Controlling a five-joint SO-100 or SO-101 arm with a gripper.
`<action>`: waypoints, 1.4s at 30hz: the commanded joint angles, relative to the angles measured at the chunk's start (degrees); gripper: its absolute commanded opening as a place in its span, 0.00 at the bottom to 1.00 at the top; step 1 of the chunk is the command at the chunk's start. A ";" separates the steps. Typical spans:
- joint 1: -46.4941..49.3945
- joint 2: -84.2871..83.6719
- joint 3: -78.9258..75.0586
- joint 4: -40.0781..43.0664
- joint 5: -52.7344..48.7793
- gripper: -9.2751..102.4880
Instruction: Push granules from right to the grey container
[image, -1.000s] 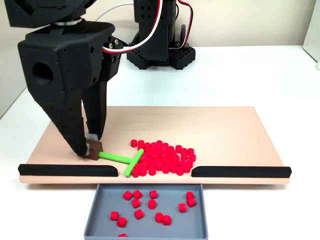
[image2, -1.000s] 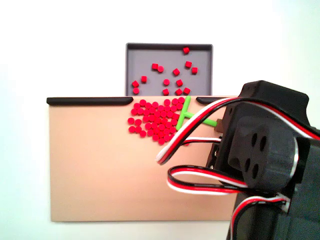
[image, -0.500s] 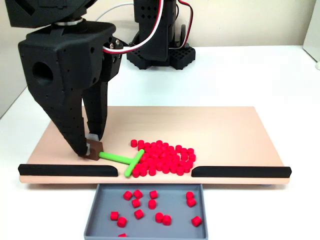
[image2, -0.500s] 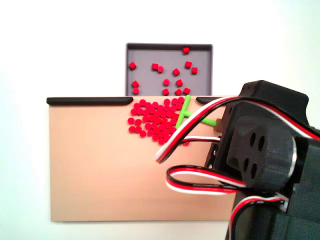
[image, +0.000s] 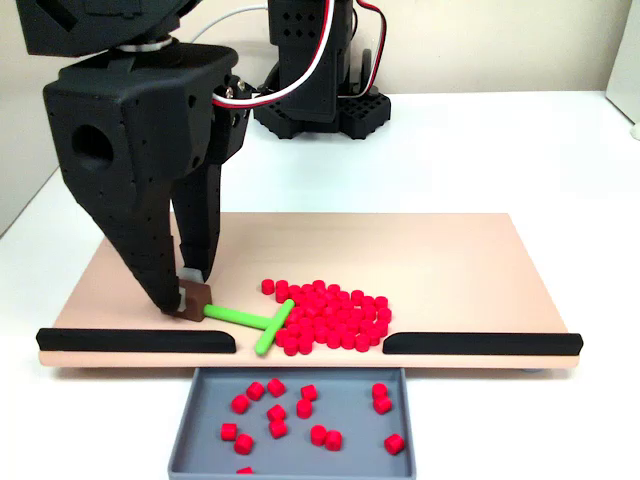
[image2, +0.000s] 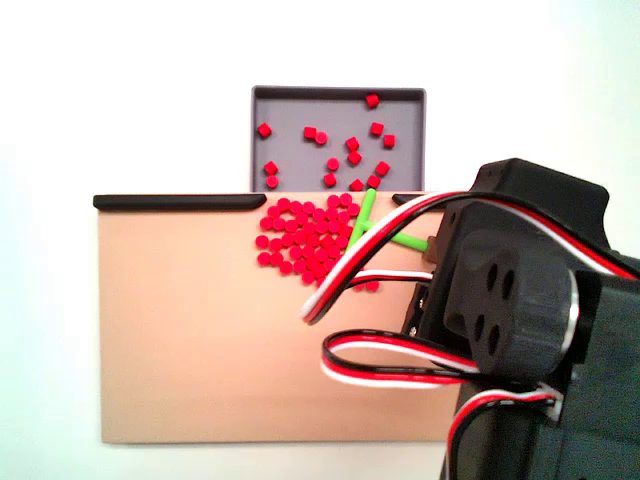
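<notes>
1. Granules (image: 330, 315) lie in a tight red heap on the tan board (image: 450, 260), right at the gap between the two black strips, with the heap's near edge reaching the board's lip in a fixed view. The heap has slid slightly toward 3 o'clock in that view compared with a second ago.

2. Loose granules also sit in the grey container (image: 290, 455), just below the gap at 6 o'clock. One more rests there now than a second ago: a new one toward the left, so the last sweep did tip one over.

3. The hand (image: 190, 296) is closed on the brown end block of the green T-shaped pusher (image: 250, 320), low over the board at 9 o'clock from the heap. It has shifted a little toward the heap, and the crossbar has moved with it at about the same angle.

4. In the other fixed view the crossbar's tip (image2: 366, 205) now pokes up past the board's edge, with the grey container (image2: 338, 93) at 12 o'clock, and the granules (image2: 305, 235) lie to its left.

5. My reading: progress is real but small. Most granules are still on the board, so more sweeps toward the gap look needed.
</notes>
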 joint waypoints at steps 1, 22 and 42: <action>0.09 2.64 -0.53 0.09 -0.09 0.08; 0.88 18.54 7.47 3.34 13.10 0.08; -7.65 54.58 44.56 3.34 78.40 0.08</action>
